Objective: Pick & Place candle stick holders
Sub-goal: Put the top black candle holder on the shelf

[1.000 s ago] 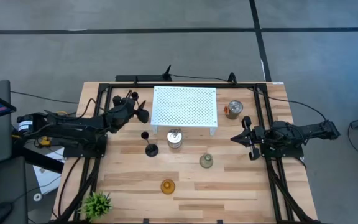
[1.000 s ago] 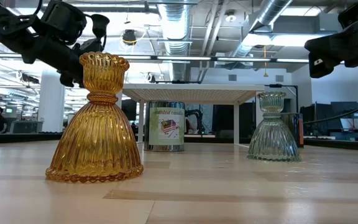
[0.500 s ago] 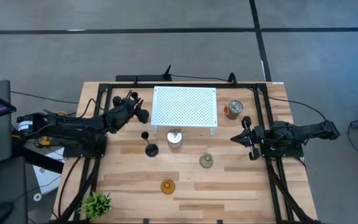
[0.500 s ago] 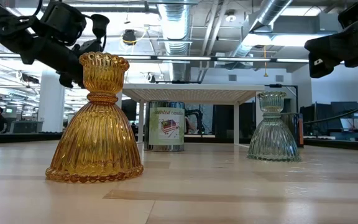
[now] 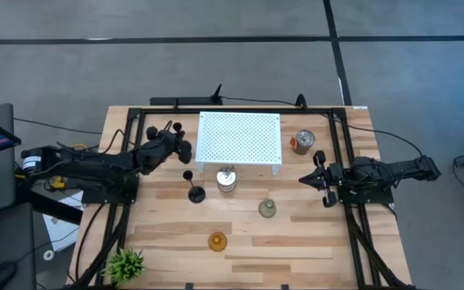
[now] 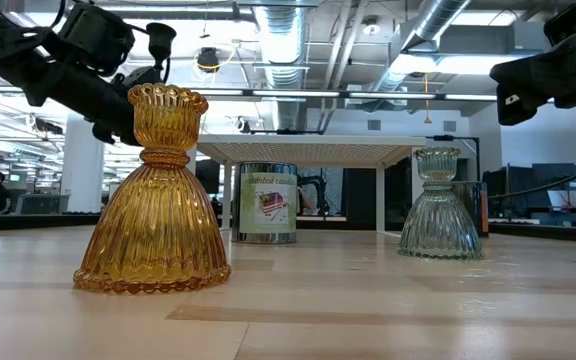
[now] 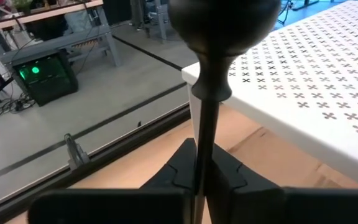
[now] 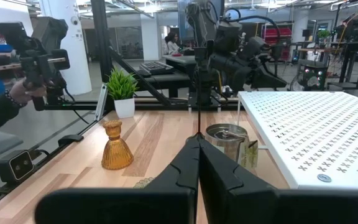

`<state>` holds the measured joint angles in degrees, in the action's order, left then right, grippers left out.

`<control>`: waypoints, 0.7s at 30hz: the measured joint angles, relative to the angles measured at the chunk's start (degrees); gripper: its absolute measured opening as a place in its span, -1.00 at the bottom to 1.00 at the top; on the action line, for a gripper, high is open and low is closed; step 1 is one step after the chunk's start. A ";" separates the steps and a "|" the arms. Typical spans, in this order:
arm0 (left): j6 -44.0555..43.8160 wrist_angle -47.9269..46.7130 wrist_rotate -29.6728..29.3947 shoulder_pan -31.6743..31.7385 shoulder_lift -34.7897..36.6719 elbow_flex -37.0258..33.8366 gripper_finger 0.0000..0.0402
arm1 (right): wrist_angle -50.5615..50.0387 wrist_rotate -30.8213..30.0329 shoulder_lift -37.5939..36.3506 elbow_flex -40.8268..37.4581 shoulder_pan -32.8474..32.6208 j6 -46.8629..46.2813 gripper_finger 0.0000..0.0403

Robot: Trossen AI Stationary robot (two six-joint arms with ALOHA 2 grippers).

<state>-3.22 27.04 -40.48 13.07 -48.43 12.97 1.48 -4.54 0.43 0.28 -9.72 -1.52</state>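
Left gripper (image 5: 176,145) pinches a black candle stick holder (image 7: 218,37) by its slim stem, raised beside the white perforated shelf (image 5: 240,138).
Right gripper (image 5: 311,179) — fingers seemingly pressed together — hovers by the table's right side; second black holder (image 5: 194,191), pale-green holder (image 5: 267,209) and amber holder (image 5: 217,240) stand on the table (image 5: 296,242).

A perforated shelf (image 5: 239,140) stands at the back middle of the table (image 5: 312,242). Just in front of its front edge sits a tin can (image 5: 227,180), and to the can's left stands a candle stick holder with a disc base (image 5: 194,192). Right of the shelf sits a second can (image 5: 304,142). In front of the first can and to its right stands a squat glass holder (image 5: 267,209); another glass holder (image 5: 217,241) stands nearer the front edge. A potted plant (image 5: 125,263) occupies the front left corner. The left gripper (image 5: 176,143) hangs beside the shelf's left edge, closed on a second stemmed holder (image 7: 211,74). The right gripper (image 5: 319,179) waits at the table's right side.
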 joint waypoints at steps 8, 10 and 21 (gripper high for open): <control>4.28 0.16 3.06 -1.03 8.79 0.12 -0.94 | 0.01 -0.01 0.00 0.00 0.00 0.00 -1.00; 5.08 -0.57 3.02 -1.01 11.26 1.30 -0.94 | 0.00 -0.01 0.00 -0.01 0.00 0.00 -1.00; 10.69 -19.40 3.49 -0.99 13.32 20.55 -0.94 | 0.01 -0.03 -0.02 0.00 -0.01 0.00 -1.00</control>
<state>7.47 7.64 -36.99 12.07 -35.11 33.51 1.50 -4.58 0.41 0.28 -9.72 -1.52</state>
